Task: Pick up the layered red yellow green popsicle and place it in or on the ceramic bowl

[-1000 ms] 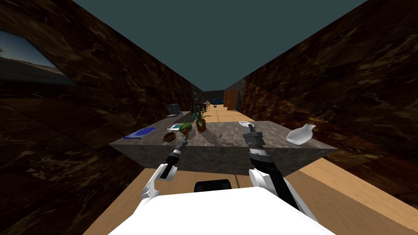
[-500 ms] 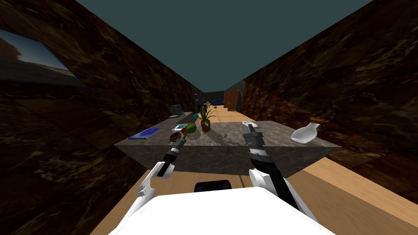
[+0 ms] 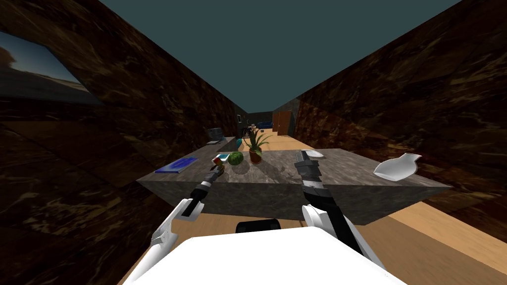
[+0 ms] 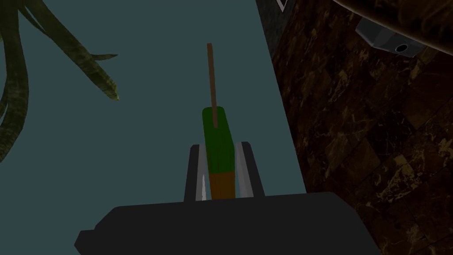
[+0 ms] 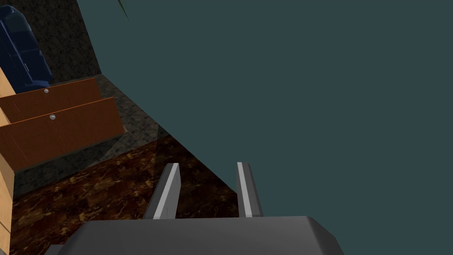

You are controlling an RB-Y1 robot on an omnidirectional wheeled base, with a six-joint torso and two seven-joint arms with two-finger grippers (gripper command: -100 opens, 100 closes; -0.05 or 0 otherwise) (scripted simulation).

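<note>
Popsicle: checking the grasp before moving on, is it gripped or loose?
Gripped: the left gripper presses both sides of the popsicle in its wrist view.

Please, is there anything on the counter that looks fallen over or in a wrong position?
The white round-bodied vase at the right end of the grey stone counter seems to lie on its side, with its neck pointing sideways, instead of standing. Nothing else stands out. The potted green plant stands upright.
</note>
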